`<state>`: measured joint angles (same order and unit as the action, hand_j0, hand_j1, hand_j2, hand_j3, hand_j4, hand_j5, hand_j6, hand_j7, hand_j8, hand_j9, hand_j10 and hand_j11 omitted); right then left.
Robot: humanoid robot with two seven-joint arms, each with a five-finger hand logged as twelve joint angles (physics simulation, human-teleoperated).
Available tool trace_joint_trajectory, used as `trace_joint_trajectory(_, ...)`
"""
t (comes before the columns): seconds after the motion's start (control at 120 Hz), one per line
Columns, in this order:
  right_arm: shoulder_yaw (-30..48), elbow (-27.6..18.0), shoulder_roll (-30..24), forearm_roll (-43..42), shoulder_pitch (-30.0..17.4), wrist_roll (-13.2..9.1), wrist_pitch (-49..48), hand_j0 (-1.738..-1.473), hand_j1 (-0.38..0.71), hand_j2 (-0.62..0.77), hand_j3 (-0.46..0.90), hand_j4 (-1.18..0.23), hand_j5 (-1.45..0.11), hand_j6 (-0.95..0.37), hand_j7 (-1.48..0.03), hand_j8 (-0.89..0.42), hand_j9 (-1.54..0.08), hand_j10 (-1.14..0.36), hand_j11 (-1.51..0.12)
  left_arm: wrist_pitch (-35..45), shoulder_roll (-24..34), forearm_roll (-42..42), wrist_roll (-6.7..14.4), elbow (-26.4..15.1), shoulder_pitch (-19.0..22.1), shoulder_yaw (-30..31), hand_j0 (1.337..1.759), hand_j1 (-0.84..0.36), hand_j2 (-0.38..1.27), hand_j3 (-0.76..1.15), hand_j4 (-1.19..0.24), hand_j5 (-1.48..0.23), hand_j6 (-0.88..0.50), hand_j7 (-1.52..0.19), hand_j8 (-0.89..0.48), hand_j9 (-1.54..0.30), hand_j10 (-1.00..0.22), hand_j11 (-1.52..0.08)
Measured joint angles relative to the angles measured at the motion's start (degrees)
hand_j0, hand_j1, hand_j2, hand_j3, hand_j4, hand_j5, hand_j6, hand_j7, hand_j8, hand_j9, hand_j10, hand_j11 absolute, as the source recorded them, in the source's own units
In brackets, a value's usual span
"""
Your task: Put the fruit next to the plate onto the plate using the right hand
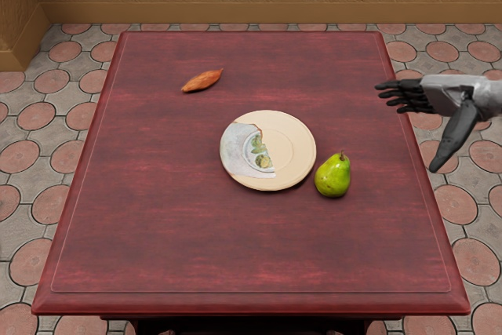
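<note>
The right hand [405, 96], fingers spread and empty, hovers well apart from the upright pear [332, 176] beside the plate [296, 140] — a clumsy touch could topple it rolling.

A green pear [332, 176] stands just beside the cream plate [286, 135] on the red table [157, 217]. The right hand [408, 96], fingers spread, hovers at the table's edge; an orange sweet potato [202, 81] lies apart.

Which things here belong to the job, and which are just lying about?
Job: round cream ceramic plate; shiny green pear, just right of it; right robot hand, open, at the picture's right.
Lying about: tapered orange-brown sweet potato, far left on the dark red wooden table.
</note>
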<state>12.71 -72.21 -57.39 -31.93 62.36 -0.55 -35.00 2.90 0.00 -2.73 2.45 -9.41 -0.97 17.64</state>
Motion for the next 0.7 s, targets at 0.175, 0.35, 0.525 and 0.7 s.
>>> trace_joint_trajectory(0.175,0.3,-3.5,3.1,0.2,-0.1,-2.9,0.6,-1.658,-0.31,0.0,0.0,-0.04,-0.04,-0.04,-0.04,-0.04,-0.04,-0.04,-0.04,0.0,0.0,0.0,0.0,0.0,0.0,0.0,1.658,0.35,0.0,0.0,0.0,0.0,0.0,0.0,0.0,0.0,0.0,0.0)
trace_joint_trajectory(0.35,2.1,-7.4,3.9,0.1,0.0,-10.0,8.1,-1.658,-0.31,0.0,0.0,-0.04,-0.04,-0.04,-0.04,-0.04,-0.04,-0.04,-0.04,0.0,0.0,0.0,0.0,0.0,0.0,0.0,1.658,0.35,0.0,0.0,0.0,0.0,0.0,0.0,0.0,0.0,0.0,0.0)
trace_joint_trajectory(0.525,2.6,-14.0,5.8,-0.5,-3.0,-10.7,29.1,-1.658,-0.31,-0.01,0.0,-0.04,-0.04,-0.04,-0.04,-0.04,-0.04,-0.04,-0.04,0.0,0.0,0.0,0.0,0.0,0.0,0.0,1.658,0.35,0.0,0.0,0.0,0.0,0.0,0.0,0.0,0.0,0.0,0.0)
trace_joint_trajectory(0.7,2.8,-20.2,5.4,-1.2,-9.7,-5.7,41.4,-1.658,-0.31,0.0,0.0,-0.04,-0.04,-0.04,-0.04,-0.04,-0.04,-0.04,-0.04,0.0,0.0,0.0,0.0,0.0,0.0,0.0,1.658,0.35,0.0,0.0,0.0,0.0,0.0,0.0,0.0,0.0,0.0,0.0)
